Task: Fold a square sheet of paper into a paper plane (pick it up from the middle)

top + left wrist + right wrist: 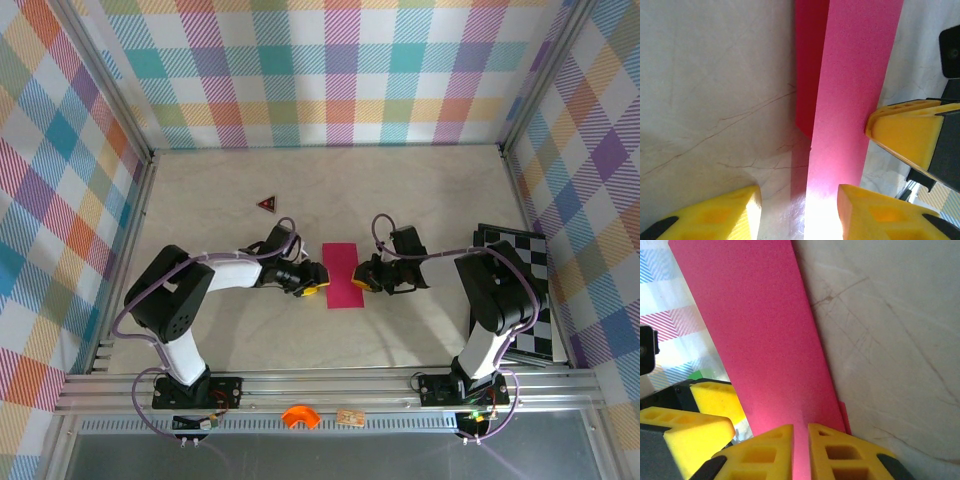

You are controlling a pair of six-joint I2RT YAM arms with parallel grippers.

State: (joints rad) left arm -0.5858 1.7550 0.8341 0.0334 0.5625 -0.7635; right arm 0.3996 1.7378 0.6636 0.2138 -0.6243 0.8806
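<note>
The square sheet of paper (342,272), folded to a narrow magenta rectangle, lies at the middle of the bench (400,190) between the two grippers. The right gripper (801,455) is at its right edge, the fingers almost pressed together on the paper. The left gripper (799,215) is spread, with the paper running up between its fingers.

The left wrist view shows a darker layer beside the brighter strip, which the top view does not. A small dark red triangle (266,203) lies well apart, and a checkerboard (530,260) lies at the right wall.
</note>
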